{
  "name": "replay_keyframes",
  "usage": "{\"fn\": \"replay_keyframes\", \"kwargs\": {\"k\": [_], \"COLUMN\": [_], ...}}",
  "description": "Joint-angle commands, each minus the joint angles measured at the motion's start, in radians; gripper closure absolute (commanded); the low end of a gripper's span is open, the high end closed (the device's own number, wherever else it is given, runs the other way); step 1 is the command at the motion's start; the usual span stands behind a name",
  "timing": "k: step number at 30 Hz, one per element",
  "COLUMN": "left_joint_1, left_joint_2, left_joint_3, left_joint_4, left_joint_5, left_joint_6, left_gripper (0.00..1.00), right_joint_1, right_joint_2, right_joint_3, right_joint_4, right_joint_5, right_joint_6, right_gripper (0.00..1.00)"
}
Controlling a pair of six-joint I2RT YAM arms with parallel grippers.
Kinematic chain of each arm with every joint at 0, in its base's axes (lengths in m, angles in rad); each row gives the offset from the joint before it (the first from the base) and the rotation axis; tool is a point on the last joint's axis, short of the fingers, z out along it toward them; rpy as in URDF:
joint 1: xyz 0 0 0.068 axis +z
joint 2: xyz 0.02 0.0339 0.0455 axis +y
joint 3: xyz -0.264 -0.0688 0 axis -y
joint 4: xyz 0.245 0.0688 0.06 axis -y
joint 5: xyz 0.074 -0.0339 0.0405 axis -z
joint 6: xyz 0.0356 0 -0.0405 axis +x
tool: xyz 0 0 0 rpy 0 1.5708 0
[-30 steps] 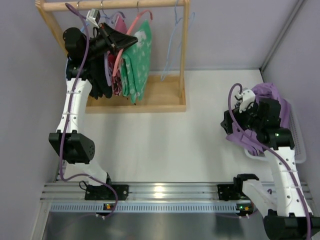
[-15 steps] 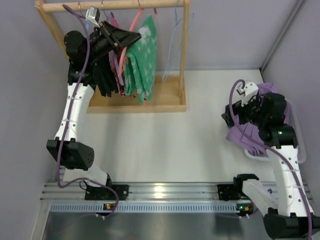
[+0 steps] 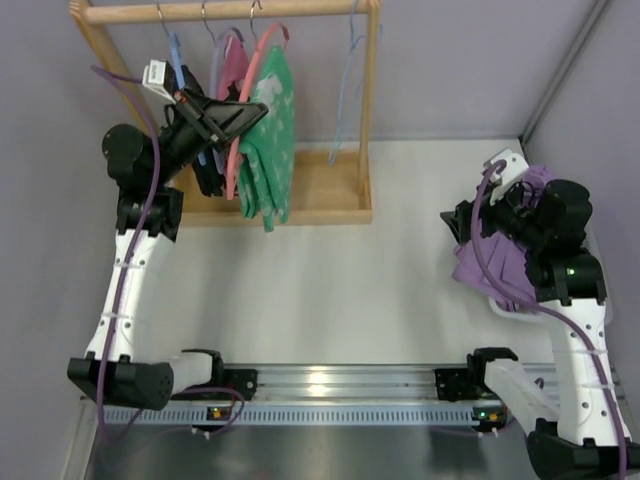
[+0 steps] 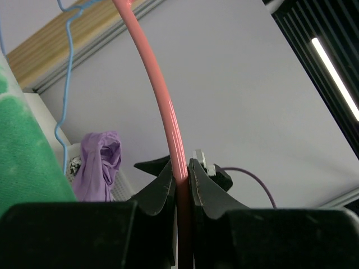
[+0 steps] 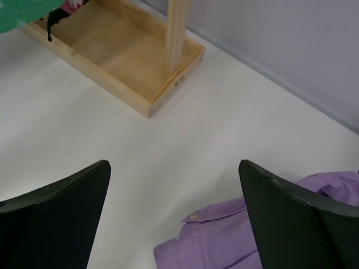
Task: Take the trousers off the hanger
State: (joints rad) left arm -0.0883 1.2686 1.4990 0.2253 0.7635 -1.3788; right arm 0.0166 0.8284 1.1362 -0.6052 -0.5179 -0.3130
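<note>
The left gripper (image 4: 182,171) is clamped tight on the hanger (image 4: 162,101), its two black fingers (image 4: 157,188) pinching the thin salmon bar with no gap showing. From above, that grip sits partway down the hanger's (image 3: 250,75) sloping side, and the metal hook is up at the rail of the wooden rack (image 3: 225,10). The trousers (image 3: 268,150) are draped over the hanger, their green folds hanging down toward the rack's shallow wooden base tray (image 3: 325,195). Just left of them hangs a pink-and-black garment (image 3: 228,70). The right gripper (image 5: 174,213) is spread wide and holds nothing, poised above the white table (image 5: 112,140). Beneath it a purple cloth (image 3: 490,270) is heaped in a white basket (image 3: 603,300), spilling over the rim.
</note>
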Motion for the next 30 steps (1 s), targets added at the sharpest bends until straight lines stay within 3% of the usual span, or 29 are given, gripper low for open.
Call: {"fn": "replay_keyframes", "kwargs": {"k": [1, 8, 11, 16, 21, 30], "left_joint_1": [-0.016, -0.030, -0.028, -0.024, -0.019, -0.018], "left_joint_2": [-0.126, -0.242, -0.278, -0.325, -0.356, -0.370], "left_joint_3": [-0.051, -0.187, -0.236, -0.289, -0.344, -0.350], "left_joint_4": [0.292, 0.290, 0.290, 0.289, 0.289, 0.264], "left_joint_5": [-0.064, -0.096, -0.102, -0.122, -0.121, -0.125], "left_joint_6": [0.007, -0.023, -0.037, -0.069, -0.097, -0.094], "left_gripper": [1.00, 1.00, 1.00, 1.00, 1.00, 1.00], "right_joint_1": [-0.007, 0.017, 0.121, 0.478, 0.785, 1.213], "right_joint_2": [0.024, 0.054, 0.072, 0.127, 0.193, 0.370], "right_joint_3": [0.065, 0.140, 0.157, 0.175, 0.134, 0.172], "right_joint_4": [0.097, 0.238, 0.269, 0.298, 0.520, 0.786], "right_joint_5": [-0.070, -0.080, 0.001, 0.249, 0.479, 0.855], "right_joint_6": [0.047, 0.198, 0.172, 0.074, 0.054, 0.022], "right_gripper": [0.01, 0.01, 0.01, 0.01, 0.01, 0.01]}}
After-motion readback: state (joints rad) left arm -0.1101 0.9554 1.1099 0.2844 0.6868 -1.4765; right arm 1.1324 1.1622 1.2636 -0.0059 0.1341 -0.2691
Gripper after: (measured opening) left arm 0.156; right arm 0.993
